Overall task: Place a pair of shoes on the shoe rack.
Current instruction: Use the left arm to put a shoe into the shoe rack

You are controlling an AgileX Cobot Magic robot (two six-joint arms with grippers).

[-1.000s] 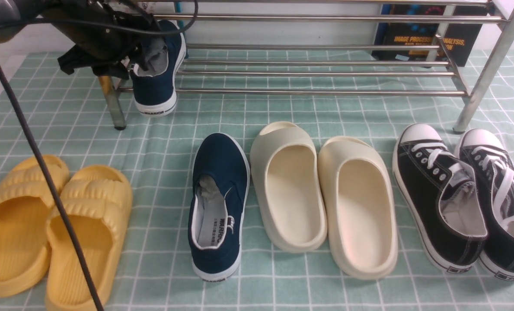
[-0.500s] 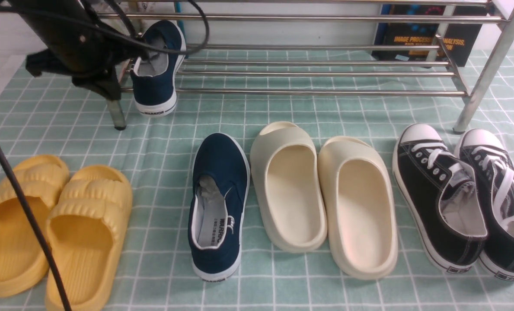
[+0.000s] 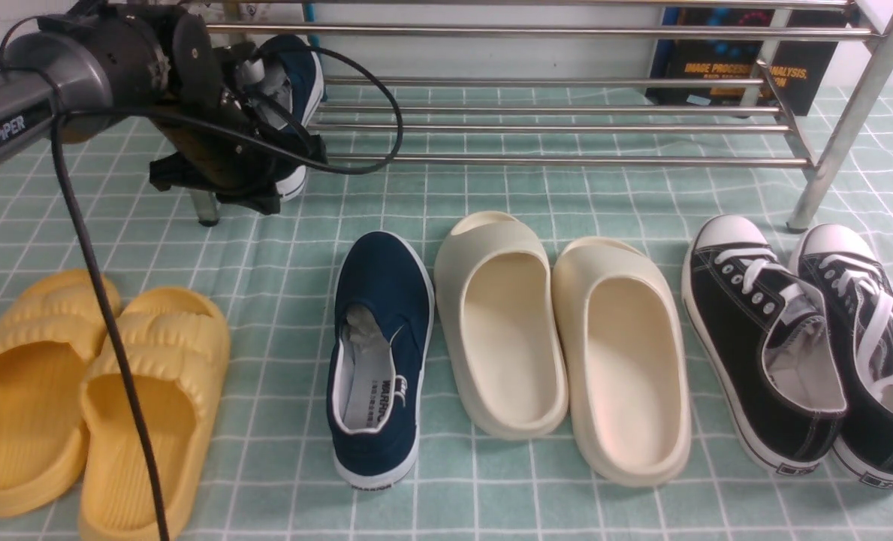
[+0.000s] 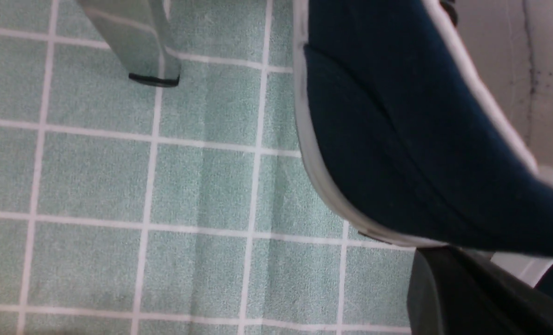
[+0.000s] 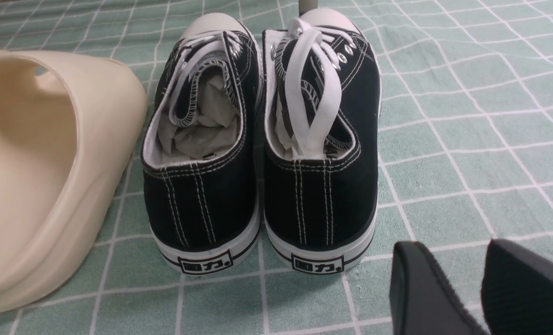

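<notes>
Left pincer (image 3: 254,191), jaws together, close by the racked navy shoe (image 3: 303,71): I should push it further onto the rack, then fetch its mate (image 3: 382,300) in front of the shoe rack (image 3: 566,159).

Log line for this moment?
left fingers shut | one navy slip-on on shoe rack | other navy slip-on on mat | right fingers open

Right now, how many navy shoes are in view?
2. One navy shoe sits at the rack's left end, partly hidden by the arm; the other lies on the cloth between the yellow slides and cream slides.
</notes>
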